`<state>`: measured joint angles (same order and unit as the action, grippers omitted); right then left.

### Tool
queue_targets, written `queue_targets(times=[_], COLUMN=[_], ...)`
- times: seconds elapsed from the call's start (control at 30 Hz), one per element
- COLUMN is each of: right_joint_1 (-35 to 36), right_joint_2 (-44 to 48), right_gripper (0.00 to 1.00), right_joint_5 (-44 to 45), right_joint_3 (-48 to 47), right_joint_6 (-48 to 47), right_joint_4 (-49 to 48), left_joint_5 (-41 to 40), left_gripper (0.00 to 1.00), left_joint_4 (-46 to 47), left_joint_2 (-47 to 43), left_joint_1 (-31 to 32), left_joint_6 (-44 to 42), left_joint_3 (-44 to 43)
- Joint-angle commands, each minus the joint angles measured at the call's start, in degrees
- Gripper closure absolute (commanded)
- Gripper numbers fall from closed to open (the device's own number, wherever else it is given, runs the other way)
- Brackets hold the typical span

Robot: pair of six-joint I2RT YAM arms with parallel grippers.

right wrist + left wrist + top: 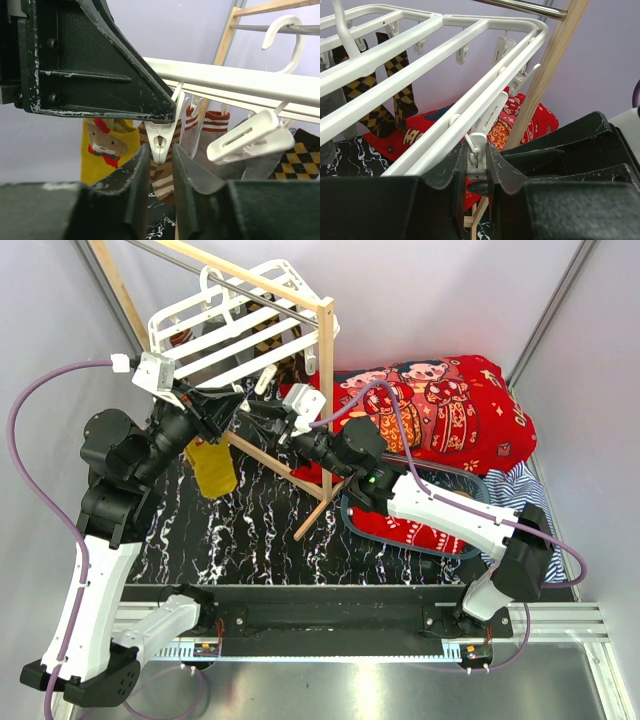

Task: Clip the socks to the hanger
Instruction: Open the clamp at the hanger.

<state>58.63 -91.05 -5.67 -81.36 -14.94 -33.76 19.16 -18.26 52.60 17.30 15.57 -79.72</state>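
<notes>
The white hanger (225,325) hangs from the wooden rack; its bars (420,70) run across the left wrist view. Several socks dangle from it: argyle ones (367,100), a yellow one (212,468) (102,150), a brown-and-cream striped one (165,175) and grey ones with red bands (215,132). My left gripper (477,152) (238,408) is shut on the upper part of a white clip (478,162). From the other side my right gripper (161,150) (258,416) presses both fingers against that clip's lower tip (161,137). The striped sock hangs just behind the clip; whether the clip holds it is unclear.
The rack's wooden post (326,390) (550,75) stands just right of both grippers, with a slanted brace below. A loose open clip (250,137) hangs beside my right fingers. A red cartoon blanket (450,410) and a blue-white striped cloth (525,490) lie on the right of the black marbled table (250,550).
</notes>
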Motion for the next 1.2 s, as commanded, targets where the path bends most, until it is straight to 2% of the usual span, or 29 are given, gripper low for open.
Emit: queue_targets(times=[0.0,0.17,0.23,0.33,0.37,0.47,0.5,0.67,0.93,1.17], right_joint_1=[0.3,0.5,0.6,1.0,1.2,2.2,2.5,4.7,8.1,9.4], right_joint_2=[-0.2,-0.1,0.0,-0.2,-0.4,-1.9,-2.1,-4.9,-9.1,-11.2], right_gripper=[0.73,0.90,0.94,1.00,1.00,1.00,1.00,1.00,1.00,1.00], right_joint_5=[-0.8,0.2,0.7,2.2,3.8,7.8,8.8,16.4,26.5,30.0], right_joint_3=[-2.7,-2.7,-2.7,-2.9,-3.6,-5.6,-5.7,-7.6,-10.4,-11.5], right_joint_6=[0.0,-0.9,-1.4,-3.0,-3.6,-7.0,-8.7,-13.5,-23.5,-27.8], right_joint_4=[-1.3,-1.3,-1.1,-0.4,0.1,2.8,3.0,3.3,0.6,-1.3], left_joint_5=[1.1,0.6,0.0,-1.0,-2.7,-7.5,-8.7,-14.9,-24.2,-25.7], left_gripper=[0.91,0.91,0.91,0.85,0.76,0.66,0.57,0.48,0.46,0.48], left_joint_4=[3.8,3.8,3.6,3.3,3.1,2.1,1.8,-1.8,-10.4,-14.0], left_joint_2=[0.0,-0.3,-0.6,-0.9,-1.1,-2.1,-2.8,-4.4,-4.8,-3.3], left_joint_1=[0.3,0.3,0.3,0.3,0.3,0.3,0.3,0.4,1.0,1.1], left_joint_6=[1.1,2.0,2.5,3.4,3.9,7.1,8.1,13.1,16.1,18.3], left_joint_3=[0.3,0.4,0.6,0.7,0.8,0.9,0.9,-0.3,-4.4,-4.5])
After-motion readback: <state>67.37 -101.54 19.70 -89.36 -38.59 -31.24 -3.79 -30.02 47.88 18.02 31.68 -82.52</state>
